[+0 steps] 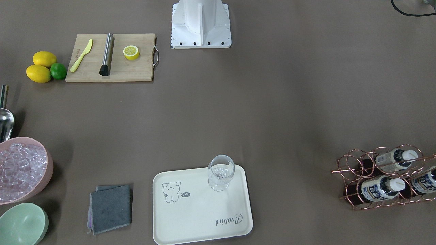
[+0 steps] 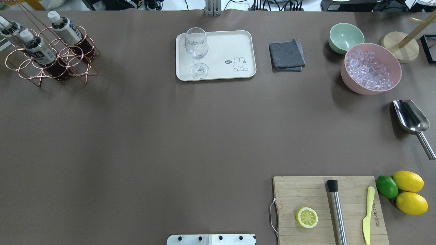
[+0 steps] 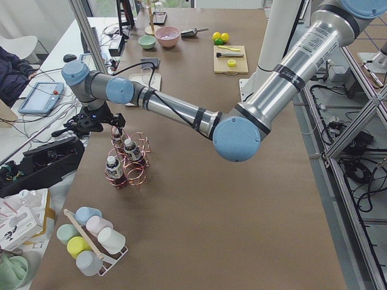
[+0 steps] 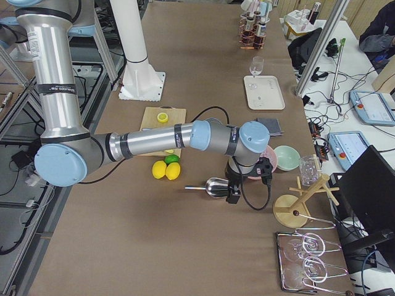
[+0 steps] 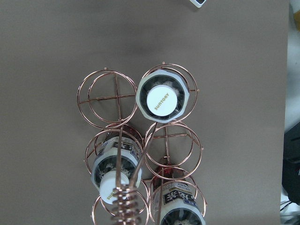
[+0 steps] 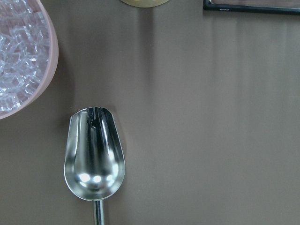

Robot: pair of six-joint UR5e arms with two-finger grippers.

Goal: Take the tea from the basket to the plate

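Observation:
Three tea bottles stand in the copper wire basket (image 2: 69, 63) at the table's far left: one (image 2: 64, 30), one (image 2: 37, 47) and one (image 2: 8, 30). The left wrist view looks straight down on the basket (image 5: 117, 97), with one white bottle cap (image 5: 162, 100) near the centre. The cream plate (image 2: 231, 44) lies at the far middle and carries a clear glass (image 2: 196, 51). My left gripper (image 3: 91, 124) hovers above the basket; I cannot tell if it is open. My right gripper (image 4: 233, 191) hangs over the metal scoop (image 6: 95, 154); it is open.
A grey cloth (image 2: 286, 56), a green bowl (image 2: 345, 36) and a pink bowl of ice (image 2: 371, 68) sit right of the plate. A cutting board (image 2: 306, 190) with a lemon half, a steel rod and a yellow knife is near right, with lemons and a lime (image 2: 386, 186) beside it.

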